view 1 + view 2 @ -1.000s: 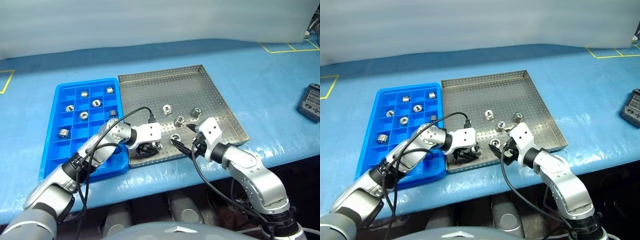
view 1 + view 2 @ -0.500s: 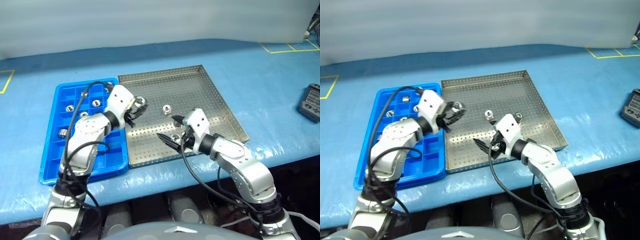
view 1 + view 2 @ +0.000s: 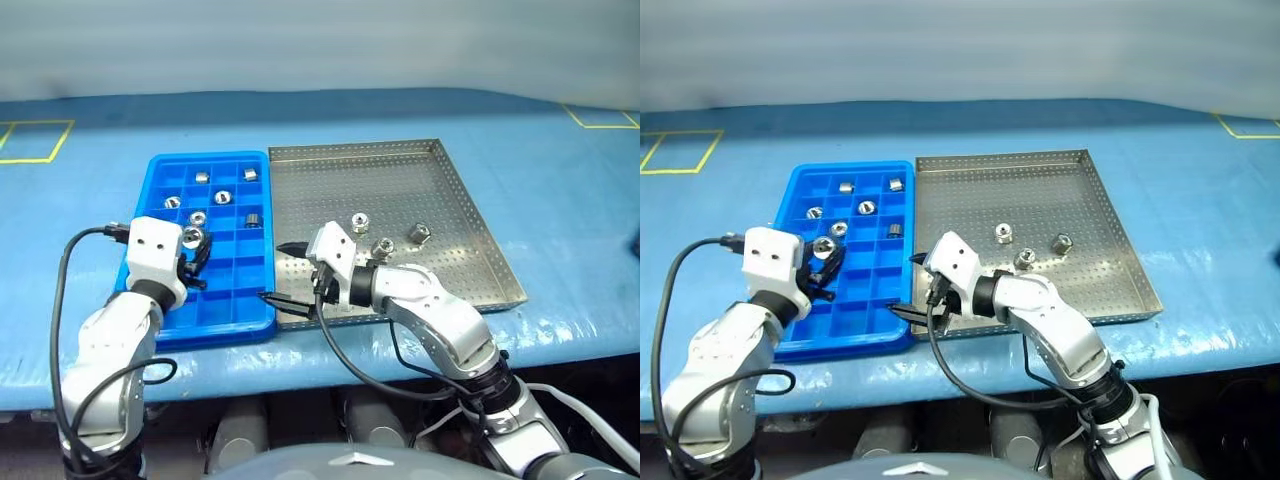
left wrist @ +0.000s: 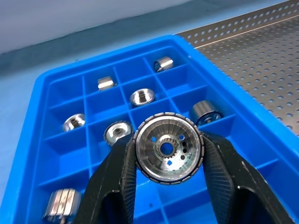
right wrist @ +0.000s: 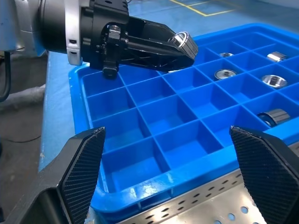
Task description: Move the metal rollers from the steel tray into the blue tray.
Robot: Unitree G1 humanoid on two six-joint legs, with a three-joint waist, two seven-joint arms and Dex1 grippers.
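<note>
Left gripper point(image 3: 192, 250) clamps a roller point(image 4: 168, 149) over the blue tray point(image 3: 160, 327), mid-left of frame; next, release it into an empty cell; right gripper point(image 3: 281, 272) spread wide, empty.

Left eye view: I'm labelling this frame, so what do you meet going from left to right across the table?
Left end effector holding a roller → blue tray → right end effector → steel tray.
</note>
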